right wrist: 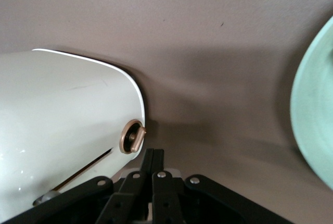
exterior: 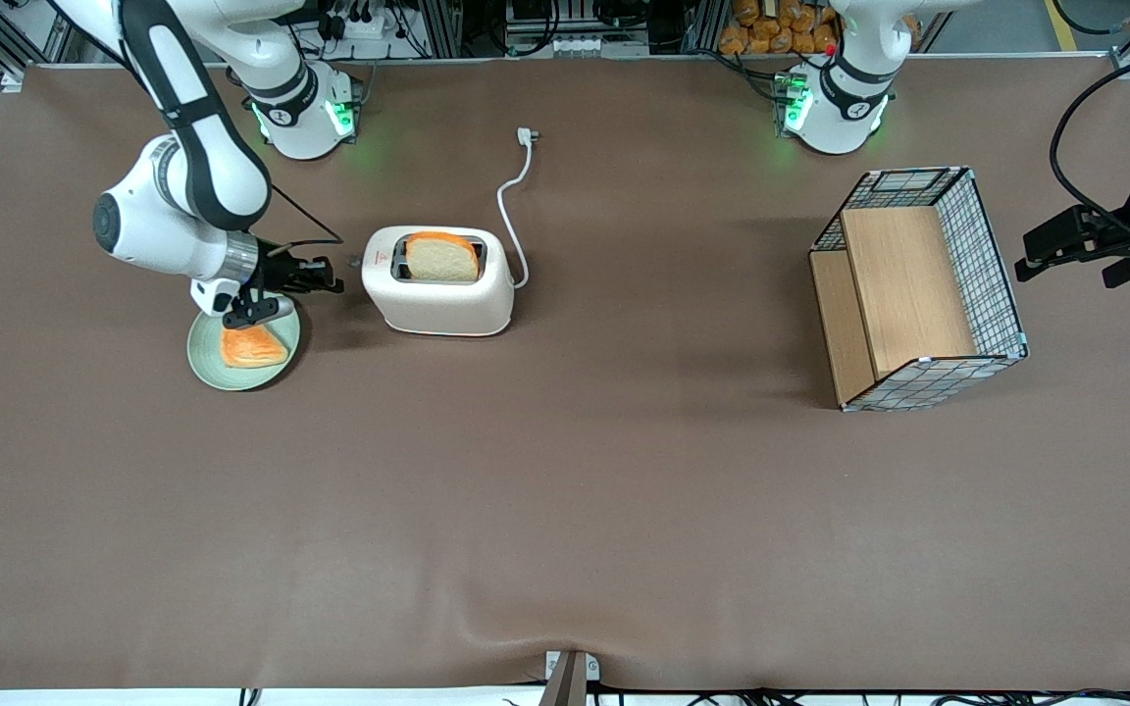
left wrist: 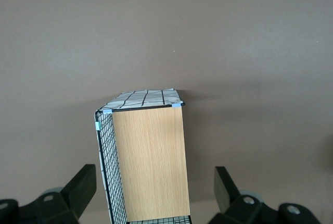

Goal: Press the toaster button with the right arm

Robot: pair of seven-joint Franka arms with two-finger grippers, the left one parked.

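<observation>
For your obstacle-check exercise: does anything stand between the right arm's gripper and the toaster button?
Nothing visible does. The gripper hovers beside the toaster at its narrow end, jaws shut, with only bare table between it and the toaster button. The plate with a pastry lies under the wrist, off that path.

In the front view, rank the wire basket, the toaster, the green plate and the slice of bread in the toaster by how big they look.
1. Wire basket
2. Toaster
3. Green plate, partly covered by the end effector, which hangs shut beside the toaster's narrow end
4. Slice of bread standing in the slot
</observation>
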